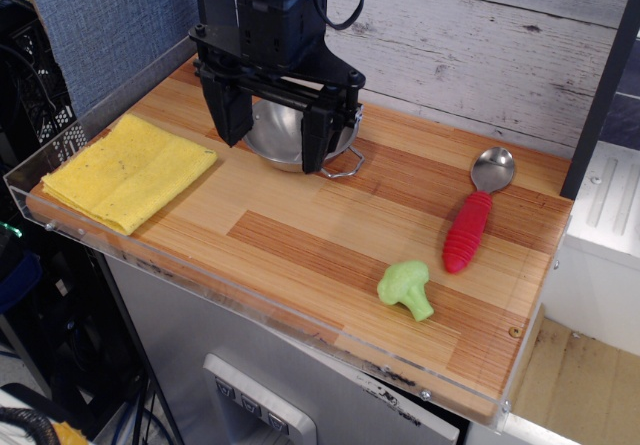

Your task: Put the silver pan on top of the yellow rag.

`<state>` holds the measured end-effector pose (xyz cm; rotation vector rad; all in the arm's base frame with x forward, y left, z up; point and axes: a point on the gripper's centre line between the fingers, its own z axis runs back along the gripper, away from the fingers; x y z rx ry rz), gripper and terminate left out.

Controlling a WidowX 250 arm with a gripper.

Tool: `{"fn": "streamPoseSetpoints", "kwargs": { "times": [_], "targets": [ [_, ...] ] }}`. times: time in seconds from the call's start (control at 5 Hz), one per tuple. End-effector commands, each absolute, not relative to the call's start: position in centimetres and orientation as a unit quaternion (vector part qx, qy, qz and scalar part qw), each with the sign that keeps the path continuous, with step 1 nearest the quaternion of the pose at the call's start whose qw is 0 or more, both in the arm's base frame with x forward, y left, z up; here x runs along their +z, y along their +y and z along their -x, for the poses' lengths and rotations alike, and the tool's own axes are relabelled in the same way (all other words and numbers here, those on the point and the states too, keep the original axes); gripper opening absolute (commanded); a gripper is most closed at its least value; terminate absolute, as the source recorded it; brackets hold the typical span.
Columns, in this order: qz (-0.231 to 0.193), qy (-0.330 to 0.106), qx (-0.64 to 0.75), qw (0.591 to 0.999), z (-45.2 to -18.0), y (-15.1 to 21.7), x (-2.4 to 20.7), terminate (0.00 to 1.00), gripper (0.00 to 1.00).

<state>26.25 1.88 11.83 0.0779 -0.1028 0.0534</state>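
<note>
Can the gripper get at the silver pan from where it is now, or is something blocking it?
Probably yes. The gripper hangs right over the silver pan, its fingers spread to either side of the bowl, with nothing between them. The yellow rag lies apart, at the left end of the table.

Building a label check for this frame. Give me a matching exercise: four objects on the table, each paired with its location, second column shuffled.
Column 1:
1. silver pan
2. yellow rag
3. broccoli
4. red-handled spoon

Column 2:
A. front right, near the table edge
B. far left end of the table
C. right side, bowl toward the back wall
D. back centre, under the pincer

Pairs: 1-D, 2-B, 3-A, 4-C
</note>
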Motion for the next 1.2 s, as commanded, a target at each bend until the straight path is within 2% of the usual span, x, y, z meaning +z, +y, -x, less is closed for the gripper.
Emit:
{"fn": "streamPoseSetpoints", "kwargs": {
  "times": [0.0,0.2,0.4,0.8,1.0],
  "targets": [
    [-0.039,-0.051,0.027,0.998,-26.3,1.9,11.8,0.0,1.0],
    [-0.02,-0.038,0.029,0.999,-26.7,3.7,10.9,0.0,1.0],
    [0.014,-0.037,0.03,0.999,-28.6,5.6,9.8,0.0,1.0],
    [-0.008,-0.081,0.028,0.996,-35.8,4.5,10.0,0.0,1.0],
    [-0.009,-0.087,0.042,0.995,-38.5,3.2,9.7,0.0,1.0]
  ]
}}
